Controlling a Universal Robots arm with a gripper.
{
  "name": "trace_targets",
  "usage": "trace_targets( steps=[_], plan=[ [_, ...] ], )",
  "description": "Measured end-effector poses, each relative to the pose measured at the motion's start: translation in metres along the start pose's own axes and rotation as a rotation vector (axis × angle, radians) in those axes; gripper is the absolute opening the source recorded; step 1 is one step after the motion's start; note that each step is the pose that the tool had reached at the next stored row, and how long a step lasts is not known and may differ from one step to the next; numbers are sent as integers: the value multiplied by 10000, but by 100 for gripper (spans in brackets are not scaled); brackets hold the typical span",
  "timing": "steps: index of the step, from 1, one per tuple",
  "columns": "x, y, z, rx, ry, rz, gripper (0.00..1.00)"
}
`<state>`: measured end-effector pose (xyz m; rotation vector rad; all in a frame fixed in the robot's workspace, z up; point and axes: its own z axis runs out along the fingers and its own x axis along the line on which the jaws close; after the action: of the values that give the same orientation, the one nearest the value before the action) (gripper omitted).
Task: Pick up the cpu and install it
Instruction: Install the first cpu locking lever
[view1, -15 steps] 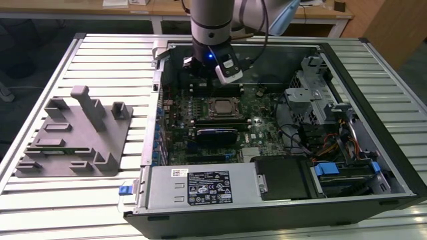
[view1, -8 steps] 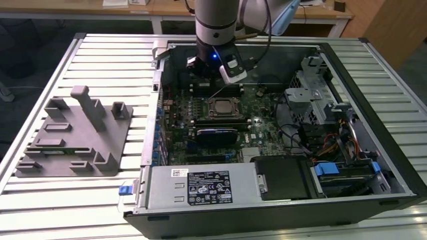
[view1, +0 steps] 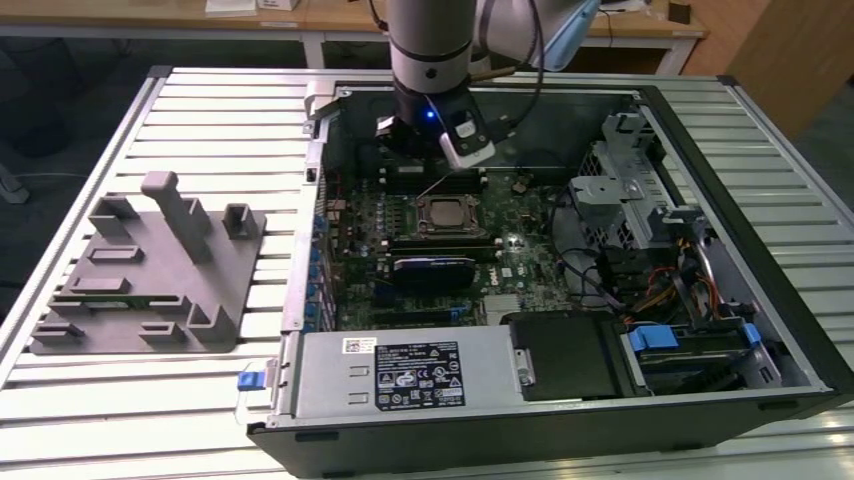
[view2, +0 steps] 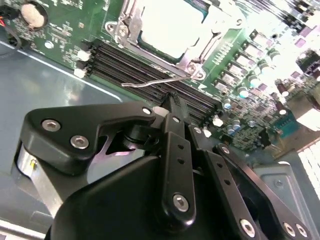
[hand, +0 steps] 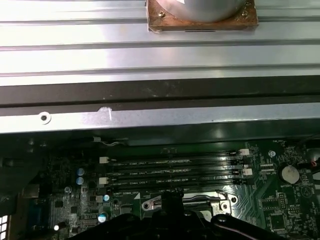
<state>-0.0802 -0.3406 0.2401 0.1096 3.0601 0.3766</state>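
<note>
The cpu (view1: 445, 213), a square chip with a silvery-grey top, lies in its socket in the middle of the green motherboard (view1: 527, 255) inside the open computer case (view1: 747, 250). In the second wrist view the cpu (view2: 170, 25) looks bright inside the metal socket frame (view2: 125, 27), and a thin wire lever (view2: 155, 81) stands raised beside it. My gripper (view1: 430, 162) hangs just behind the socket, over the memory slots. Its black fingers (view2: 176, 145) meet at a tip (view2: 172, 101) close under the lever, with nothing seen between them. The tip (hand: 172, 200) sits short of the socket frame's edge.
A grey plastic tray (view1: 147, 270) with upright posts lies on the slatted table at the exterior view's left. Inside the case are the power supply (view1: 400, 375), a drive cage (view1: 627, 190), cables (view1: 667, 290) and memory slots (hand: 175, 170). A brown-based metal block (hand: 202, 17) sits beyond the case wall.
</note>
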Motion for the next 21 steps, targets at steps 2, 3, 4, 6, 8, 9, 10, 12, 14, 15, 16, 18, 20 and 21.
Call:
trace_targets(
  steps=[2, 3, 4, 6, 8, 9, 10, 12, 14, 15, 16, 18, 20, 21],
  plan=[
    [0, -2, 8, -10, -142, -6, 11],
    [0, -3, 12, -15, -214, -10, 11],
    [1, -4, 17, -19, -285, -12, 11],
    [1, -7, 28, -25, -395, -4, 11],
    [2, -11, 42, -29, -480, 11, 11],
    [2, -13, 49, -31, -521, 20, 11],
    [3, -15, 57, -33, -557, 32, 11],
    [3, -19, 74, -34, -620, 61, 11],
    [1, -24, 92, -34, -669, 93, 11],
    [-1, -26, 101, -33, -694, 112, 11],
    [-3, -28, 110, -33, -718, 134, 11],
    [-8, -32, 129, -33, -767, 177, 11],
    [-15, -36, 148, -32, -819, 220, 11],
    [-18, -38, 156, -31, -844, 245, 11]
  ],
)
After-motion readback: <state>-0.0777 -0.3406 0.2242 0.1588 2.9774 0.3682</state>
